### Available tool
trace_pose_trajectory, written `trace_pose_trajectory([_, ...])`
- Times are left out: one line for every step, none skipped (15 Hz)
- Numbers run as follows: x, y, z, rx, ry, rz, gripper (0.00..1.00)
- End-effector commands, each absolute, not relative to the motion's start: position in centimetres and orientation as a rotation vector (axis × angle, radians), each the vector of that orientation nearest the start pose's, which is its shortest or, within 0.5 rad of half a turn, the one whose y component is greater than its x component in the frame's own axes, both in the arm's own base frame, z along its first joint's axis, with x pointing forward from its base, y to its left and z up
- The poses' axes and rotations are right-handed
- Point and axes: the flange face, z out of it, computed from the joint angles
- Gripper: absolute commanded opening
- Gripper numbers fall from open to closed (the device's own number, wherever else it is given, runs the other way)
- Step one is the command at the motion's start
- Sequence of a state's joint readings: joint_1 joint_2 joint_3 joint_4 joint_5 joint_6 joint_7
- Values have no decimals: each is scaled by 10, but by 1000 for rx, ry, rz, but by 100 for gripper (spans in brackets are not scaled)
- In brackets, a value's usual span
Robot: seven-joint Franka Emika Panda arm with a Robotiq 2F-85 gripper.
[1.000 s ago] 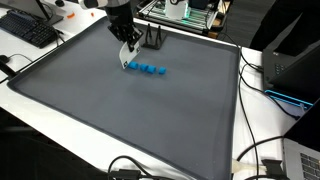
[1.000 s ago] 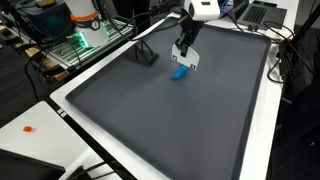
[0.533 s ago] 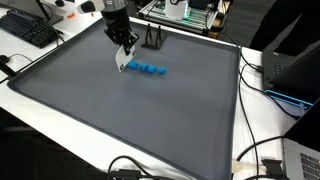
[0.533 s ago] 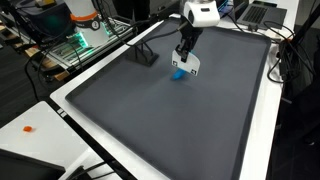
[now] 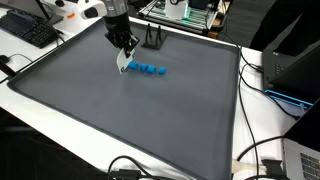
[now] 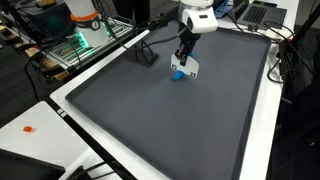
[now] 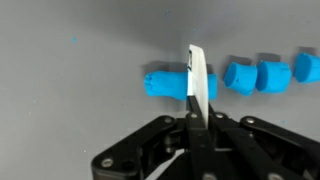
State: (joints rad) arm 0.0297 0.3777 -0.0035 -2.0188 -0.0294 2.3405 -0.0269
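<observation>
My gripper point(image 5: 124, 50) point(image 6: 186, 52) is shut on a thin white blade point(image 7: 197, 75), which points down at a row of blue dough pieces point(image 5: 150, 70) on the grey mat point(image 5: 110, 110). In the wrist view the blade stands over the longest blue piece point(image 7: 165, 83), and three shorter cut pieces point(image 7: 258, 76) lie in line beside it. In both exterior views the white blade point(image 5: 122, 65) point(image 6: 189, 68) sits at the end of the blue row point(image 6: 178, 74). I cannot tell whether the blade's edge touches the dough.
A small black stand point(image 5: 153, 40) point(image 6: 145, 55) stands on the mat just behind the blue row. The mat has a raised rim point(image 6: 70, 100). A keyboard point(image 5: 30, 30) lies off the mat, and cables point(image 5: 255, 150) run along one side.
The wrist has shifted slightly along the row and a little downward. The blade stays at the end of the blue pieces, which have not moved.
</observation>
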Motion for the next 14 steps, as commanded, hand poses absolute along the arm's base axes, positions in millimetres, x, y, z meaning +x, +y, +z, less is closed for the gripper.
trace_pose_trajectory([582,9,231,-3160,-152,120,1])
trace_pose_trajectory([580,9,228,-3161,-147,120,1])
trace_pose_trajectory([579,9,226,-3160,-143,118,1])
trace_pose_trajectory([577,9,224,-3158,-143,116,1])
trace_pose_trajectory([576,8,222,-3156,-142,115,1])
trace_pose_trajectory([575,8,220,-3154,-140,114,1])
trace_pose_trajectory([573,8,218,-3150,-137,114,1])
trace_pose_trajectory([572,9,219,-3142,-126,120,1])
trace_pose_trajectory([572,10,219,-3130,-97,141,1])
trace_pose_trajectory([571,11,219,-3121,-68,158,1])
trace_pose_trajectory([572,11,220,-3120,13,184,1])
trace_pose_trajectory([573,9,222,-3121,73,198,1])
trace_pose_trajectory([574,8,223,-3115,126,213,1])
trace_pose_trajectory([573,8,225,-3109,161,229,1])
